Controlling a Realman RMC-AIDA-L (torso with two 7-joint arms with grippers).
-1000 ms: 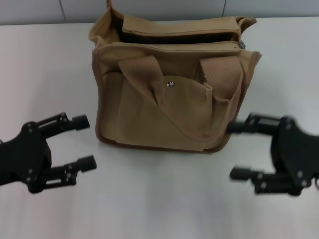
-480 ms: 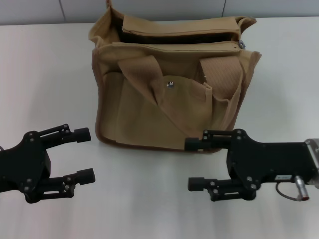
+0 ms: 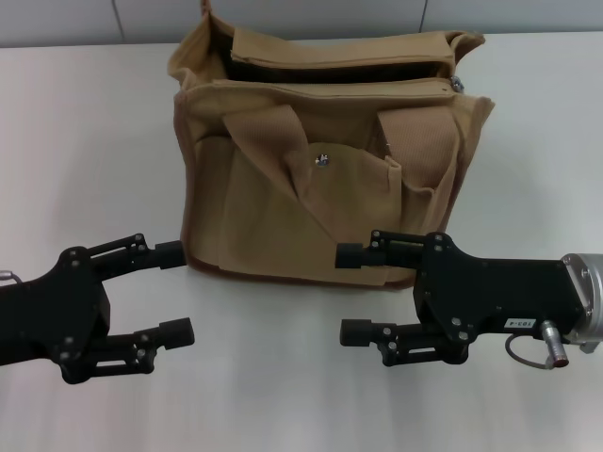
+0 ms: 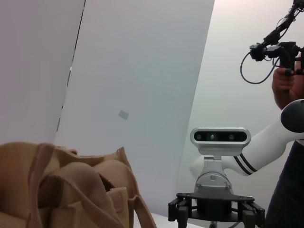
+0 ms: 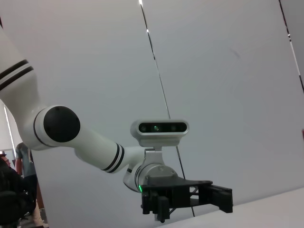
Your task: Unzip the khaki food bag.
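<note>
Bag: khaki food bag [image 3: 320, 160] upright near the far edge of the white table [image 3: 75, 132], about midway between the left and right edges; 2 handles [image 3: 283, 141] flopped over the front pocket, snap stud [image 3: 322, 159] showing.
Zip: top mouth gaping, dark gap [image 3: 330, 72] visible between 2 fabric lips along most of the length; metal zipper pull [image 3: 457, 84] parked at the right end of the top.
Step in hand: judged as ambiguous. Open mouth already matching what the task wants; whether another zipped section remains cannot be told. Fits either grippers backing off after the opening, or grippers lining up for a further pull.
Next move: not settled by this scene. If any zip remains shut, would call for 1 gripper steadying the fabric while the other pinches the small pull, a fine target on soft cloth.
Left gripper: left gripper [image 3: 174, 293] low near the table's near-left corner, fingers wide apart, holding nothing, close to the bag's front-left bottom corner but apart from it.
Right gripper: right gripper [image 3: 350, 294] near the near edge, in front of the bag's front-right base, fingers wide apart, empty; upper finger overlapping the bag's lower hem in the head view, contact not clear.
</note>
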